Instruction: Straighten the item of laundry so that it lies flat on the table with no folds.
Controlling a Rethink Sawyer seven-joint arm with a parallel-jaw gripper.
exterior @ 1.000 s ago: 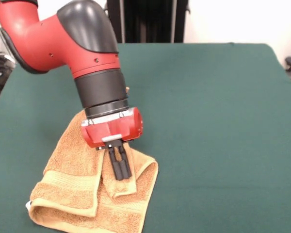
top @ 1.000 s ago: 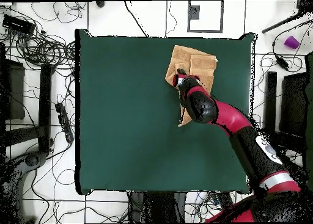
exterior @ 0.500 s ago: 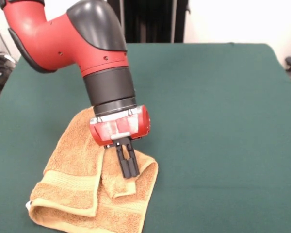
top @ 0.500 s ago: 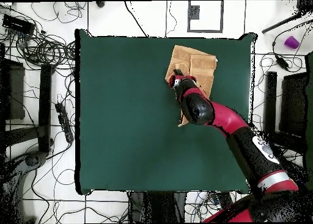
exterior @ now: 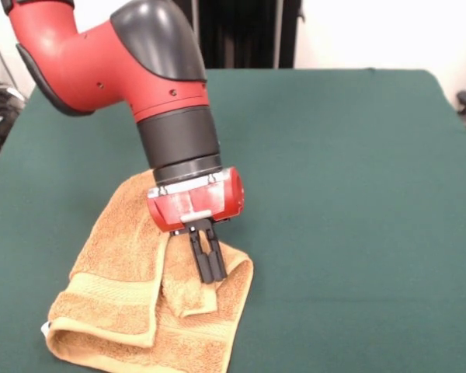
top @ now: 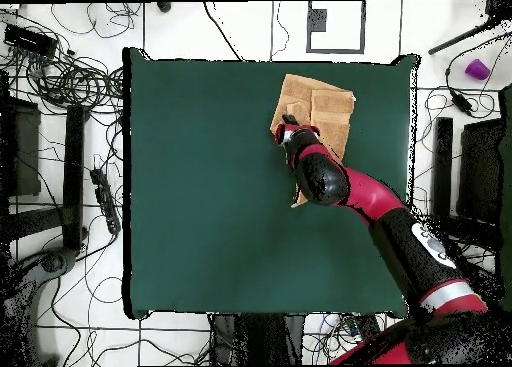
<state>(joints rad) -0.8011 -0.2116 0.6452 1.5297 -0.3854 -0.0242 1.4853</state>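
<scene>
- Black two-fingered gripper (exterior: 208, 266) on the red and black arm hangs tilted over the towel's right-hand side in the front view, its slim fingers (exterior: 199, 260) drawn together with almost no gap; whether a pinch of cloth sits between them is hard to tell, though none shows.
- Golden-orange terry hand towel (exterior: 120, 303) lies crumpled on the dark green felt-covered table (exterior: 349, 202), close to the table's near left corner in the front view, with several layers doubled over one another and a small white tag (exterior: 44, 329) at its lower left corner.
- A narrow folded flap (exterior: 188, 289) runs beneath the fingertips, which sit right at its upper surface.
- Judged from this, the step in hand is moving the closed fingers across that flap; the towel is far from flat.
- Next move likely calls for a sure grip on the top layer only, then a pull outward toward open table, low enough not to drag the whole towel.
</scene>
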